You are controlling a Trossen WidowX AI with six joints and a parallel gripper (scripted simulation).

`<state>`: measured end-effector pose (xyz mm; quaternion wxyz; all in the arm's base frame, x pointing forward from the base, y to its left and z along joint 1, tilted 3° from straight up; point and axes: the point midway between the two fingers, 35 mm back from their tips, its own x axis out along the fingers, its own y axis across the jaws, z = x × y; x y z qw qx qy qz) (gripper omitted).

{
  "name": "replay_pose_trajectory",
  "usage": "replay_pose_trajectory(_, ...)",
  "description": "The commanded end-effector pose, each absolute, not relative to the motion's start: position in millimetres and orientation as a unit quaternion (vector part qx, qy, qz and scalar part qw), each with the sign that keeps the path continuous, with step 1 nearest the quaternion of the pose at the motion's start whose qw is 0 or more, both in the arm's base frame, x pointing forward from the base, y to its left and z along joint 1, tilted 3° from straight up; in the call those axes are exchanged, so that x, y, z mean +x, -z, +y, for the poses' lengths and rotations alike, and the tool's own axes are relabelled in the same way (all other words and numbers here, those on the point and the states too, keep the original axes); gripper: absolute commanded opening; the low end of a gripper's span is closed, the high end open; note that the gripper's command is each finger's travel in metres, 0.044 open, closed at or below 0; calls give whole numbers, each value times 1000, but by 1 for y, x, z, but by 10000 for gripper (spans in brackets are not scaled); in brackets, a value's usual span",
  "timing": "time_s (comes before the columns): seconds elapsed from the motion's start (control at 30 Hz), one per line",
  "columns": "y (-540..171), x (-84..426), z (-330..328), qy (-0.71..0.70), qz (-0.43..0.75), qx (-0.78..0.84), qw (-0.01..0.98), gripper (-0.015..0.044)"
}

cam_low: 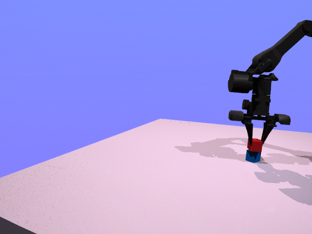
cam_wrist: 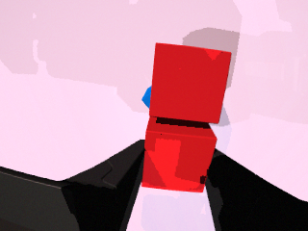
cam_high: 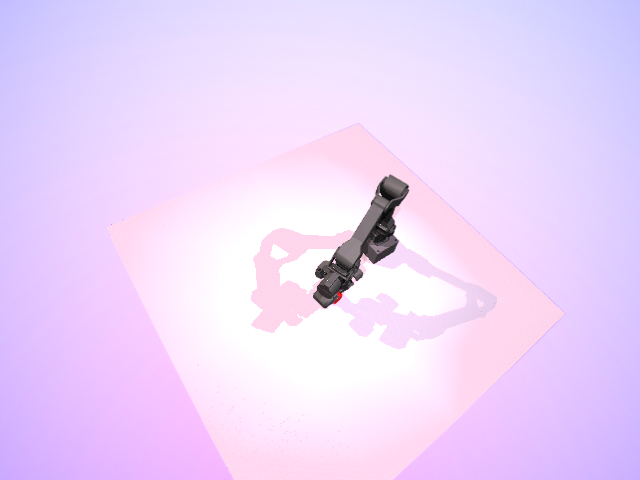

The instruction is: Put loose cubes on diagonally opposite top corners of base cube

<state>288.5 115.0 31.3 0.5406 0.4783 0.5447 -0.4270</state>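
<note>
My gripper [cam_low: 257,143] [cam_wrist: 175,150] points down and is shut on a red cube [cam_wrist: 166,166]. The other red cube [cam_wrist: 190,82] is just beyond it in the wrist view, with a narrow dark strip between them; whether they touch is unclear. The blue base cube [cam_low: 252,156] [cam_wrist: 146,97] is below the red cubes, mostly hidden by them in the wrist view. In the exterior view the red cubes overlap as one red shape just above the blue cube, so contact under the held cube is unclear. The top view shows only a bit of red beside the wrist.
The arm [cam_high: 359,237] [cam_low: 289,44] reaches over the pale table [cam_high: 320,377] [cam_low: 151,186] from its base [cam_high: 382,249]. Its shadows fall around the cubes. The table's near left edge shows in the exterior view.
</note>
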Motion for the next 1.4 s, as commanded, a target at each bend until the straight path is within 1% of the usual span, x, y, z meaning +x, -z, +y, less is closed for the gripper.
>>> replay_pose_trajectory(0.0,-30,288,114,430,544,477,540,105)
replay_pose_trajectory(0.6,-28,288,114,429,544,476,541,105)
replay_pose_trajectory(0.73,-28,288,114,429,544,476,541,205)
replay_pose_trajectory(1.37,-55,287,113,428,545,477,540,205)
